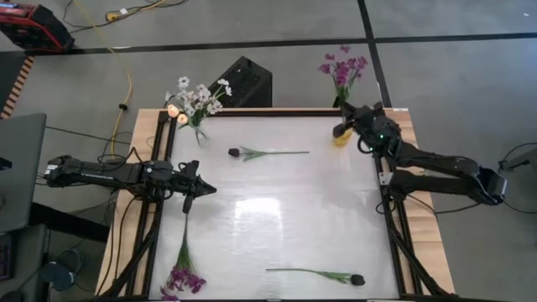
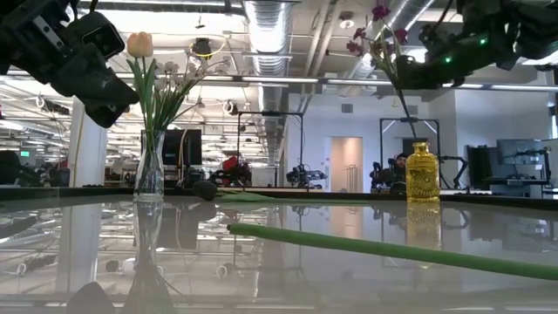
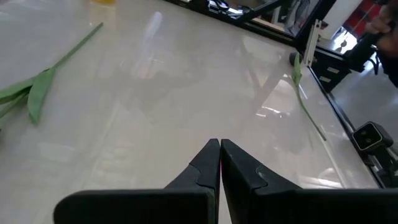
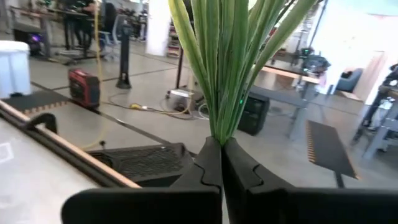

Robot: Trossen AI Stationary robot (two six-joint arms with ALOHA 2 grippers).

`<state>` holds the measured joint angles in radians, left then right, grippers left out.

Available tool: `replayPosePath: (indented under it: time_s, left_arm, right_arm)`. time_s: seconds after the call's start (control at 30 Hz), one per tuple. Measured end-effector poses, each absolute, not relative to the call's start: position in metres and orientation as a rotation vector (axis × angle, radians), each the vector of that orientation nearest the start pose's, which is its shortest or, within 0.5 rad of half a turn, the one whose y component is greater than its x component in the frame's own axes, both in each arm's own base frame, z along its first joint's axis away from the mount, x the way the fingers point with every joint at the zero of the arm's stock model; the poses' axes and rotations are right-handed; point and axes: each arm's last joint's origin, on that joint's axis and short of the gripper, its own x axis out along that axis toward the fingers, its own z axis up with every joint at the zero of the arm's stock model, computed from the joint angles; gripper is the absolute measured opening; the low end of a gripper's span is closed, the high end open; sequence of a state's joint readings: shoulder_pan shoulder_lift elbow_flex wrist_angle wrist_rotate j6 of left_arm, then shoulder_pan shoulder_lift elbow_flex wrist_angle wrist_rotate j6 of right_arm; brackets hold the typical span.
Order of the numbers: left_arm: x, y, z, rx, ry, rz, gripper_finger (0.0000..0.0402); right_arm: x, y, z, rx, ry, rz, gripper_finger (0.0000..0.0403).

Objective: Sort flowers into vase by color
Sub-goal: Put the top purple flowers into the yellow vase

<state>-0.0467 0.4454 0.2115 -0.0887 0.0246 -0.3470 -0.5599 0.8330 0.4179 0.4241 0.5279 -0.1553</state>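
My right gripper (image 1: 343,127) is at the far right of the table, above a yellow vase (image 2: 421,174), and is shut on a bunch of purple flowers (image 1: 342,67) with green stems. My left gripper (image 1: 200,190) is shut and empty above the table's left side. A purple sprig (image 1: 183,267) lies on the table near it. Two dark-budded flowers lie flat: one at the far middle (image 1: 268,153), one near the front edge (image 1: 319,273). A glass vase (image 2: 150,166) at the far left holds white blossoms and peach tulips (image 1: 197,101). My right gripper pinches several green stems of the purple bunch (image 4: 219,121) between its two fingers, below the blossoms. The fingers come about level from the table's right side and lie across the stems. The bunch stands nearly upright, and its stems (image 2: 403,105) run down into the yellow vase.
A black box (image 1: 243,82) stands on the floor beyond the far edge. Black rails (image 1: 159,168) run along the table's left and right sides. The glossy middle of the table (image 1: 277,210) lies between the two dark-budded flowers.
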Motion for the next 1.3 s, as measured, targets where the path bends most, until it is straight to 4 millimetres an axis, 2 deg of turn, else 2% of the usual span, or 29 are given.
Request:
replayPosePath:
  time_s: [0.2, 0.67, 0.97, 1.17, 1.3]
  left_arm:
    - [0.126, -0.006, 0.188, -0.333, 0.326, 0.018, 0.0000]
    - [0.126, -0.005, 0.188, -0.337, 0.325, 0.026, 0.0000]
    - [0.126, -0.005, 0.188, -0.341, 0.325, 0.027, 0.0000]
    - [0.126, -0.005, 0.188, -0.341, 0.325, 0.027, 0.0000]
    - [0.126, -0.005, 0.188, -0.341, 0.325, 0.027, 0.0000]
  right_arm:
    - [0.145, -0.113, 0.254, -0.144, 0.097, -1.107, 0.0021]
    - [0.140, -0.111, 0.229, -0.139, 0.139, -1.130, 0.0024]
    - [0.139, -0.110, 0.222, -0.129, 0.207, -1.130, 0.0107]
    - [0.134, -0.108, 0.215, -0.041, 0.253, -1.171, 0.0173]
    - [0.131, -0.105, 0.212, 0.019, 0.349, -1.139, 0.0220]
